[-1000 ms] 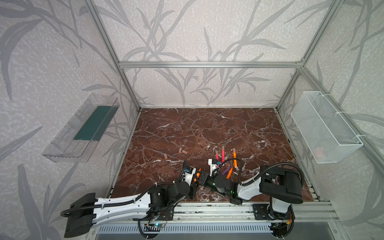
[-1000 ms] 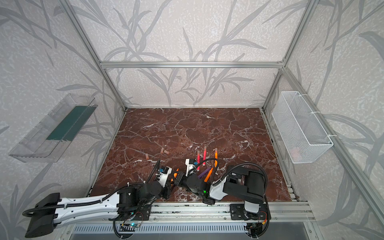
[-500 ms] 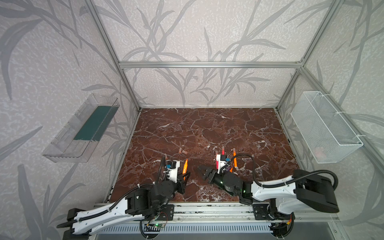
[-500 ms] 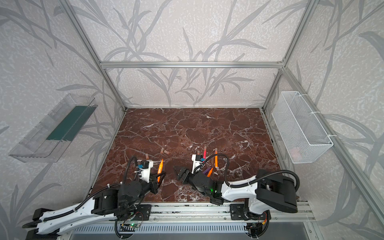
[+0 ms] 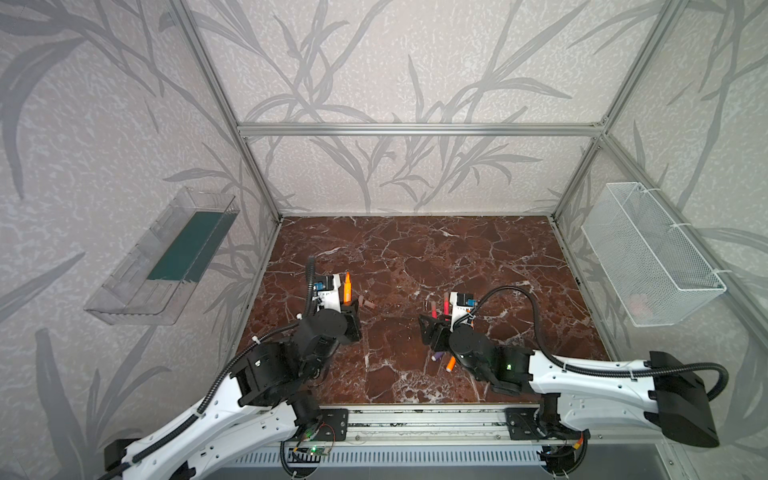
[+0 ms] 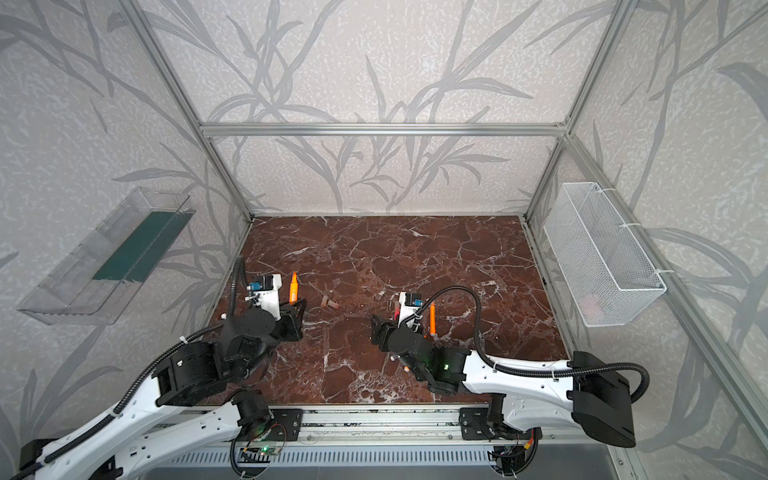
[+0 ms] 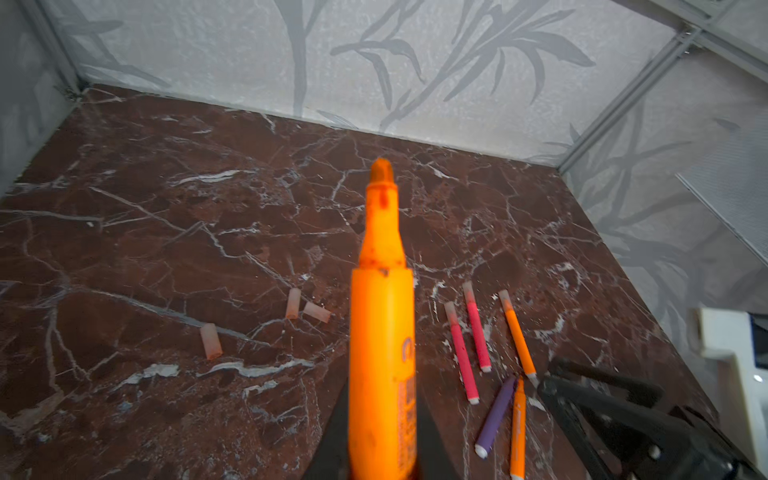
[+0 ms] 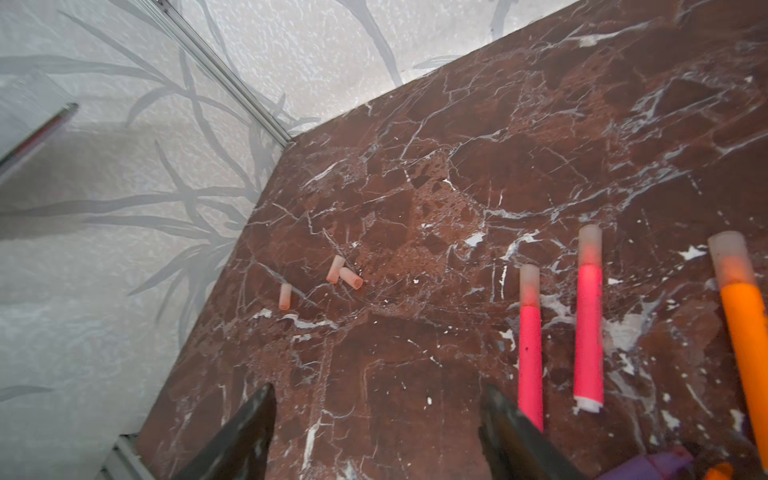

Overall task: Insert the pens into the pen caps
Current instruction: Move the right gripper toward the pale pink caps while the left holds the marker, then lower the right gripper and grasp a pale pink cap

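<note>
The left hand is clenched on an orange pen. The pen's bare tip points away from the arm, toward the back edge of the table. Three loose caps lie on the table left of the middle, two touching and one a little apart. The right hand is released and holds nothing, well above the table. Just beside it lie two pink pens and a capped orange pen; the pink ones have caps on too. A purple pen and a third orange pen lie nearer the front edge.
</note>
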### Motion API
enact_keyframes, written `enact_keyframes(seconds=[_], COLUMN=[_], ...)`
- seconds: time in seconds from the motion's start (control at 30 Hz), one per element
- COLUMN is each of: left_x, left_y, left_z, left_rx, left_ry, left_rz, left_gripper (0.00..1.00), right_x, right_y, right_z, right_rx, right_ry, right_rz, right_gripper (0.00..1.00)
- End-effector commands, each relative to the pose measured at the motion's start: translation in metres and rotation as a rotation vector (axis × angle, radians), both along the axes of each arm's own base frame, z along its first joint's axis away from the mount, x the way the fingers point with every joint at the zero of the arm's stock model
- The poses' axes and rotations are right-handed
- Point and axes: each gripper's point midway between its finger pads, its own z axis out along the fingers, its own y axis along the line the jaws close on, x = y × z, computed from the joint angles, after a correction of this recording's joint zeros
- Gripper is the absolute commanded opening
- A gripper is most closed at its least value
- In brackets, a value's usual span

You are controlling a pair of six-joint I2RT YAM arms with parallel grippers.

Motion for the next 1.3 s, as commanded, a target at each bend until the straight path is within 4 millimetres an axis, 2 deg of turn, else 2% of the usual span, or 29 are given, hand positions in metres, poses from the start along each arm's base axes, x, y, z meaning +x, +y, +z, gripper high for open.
enact_keyframes(seconds=[0.0,0.1,0.2,0.37,0.53,0.6,0.8,1.0,1.2,1.27], left_x=[0.021,0.040,0.044,0.042,0.035,0.033,0.033,0.033,0.029,0.029], left_y=[0.005,0.017,0.041,0.057,0.070,0.072,0.073,0.073,0.076,0.076], left_z=[-0.018,-0.044,-0.063,-0.068,-0.066,-0.065,-0.061,-0.061,-0.055,-0.055], left_rx=[-0.012,-0.051,-0.041,-0.032,-0.049,-0.057,-0.053,-0.055,-0.066,-0.067], left_ry=[0.058,0.123,0.127,0.082,0.040,0.028,0.022,0.021,-0.002,-0.003], left_rz=[0.036,0.075,0.172,0.232,0.286,0.294,0.288,0.291,0.294,0.294], left_gripper=[0.00,0.00,0.00,0.00,0.00,0.00,0.00,0.00,0.00,0.00], right_x=[0.004,0.012,0.026,0.058,0.079,0.089,0.124,0.132,0.129,0.128], right_y=[0.015,0.042,0.074,0.122,0.165,0.174,0.176,0.189,0.195,0.196], right_z=[-0.012,-0.019,-0.029,-0.061,-0.088,-0.097,-0.115,-0.130,-0.141,-0.142], right_rx=[-0.195,-0.300,-0.408,-0.599,-0.639,-0.617,-0.549,-0.467,-0.466,-0.462], right_ry=[0.007,0.021,0.032,0.043,0.033,0.057,0.120,0.158,0.173,0.174], right_rz=[0.069,0.120,0.175,0.254,0.396,0.431,0.469,0.577,0.611,0.622], right_gripper=[0.74,0.74,0.71,0.66,0.61,0.58,0.57,0.57,0.55,0.52])
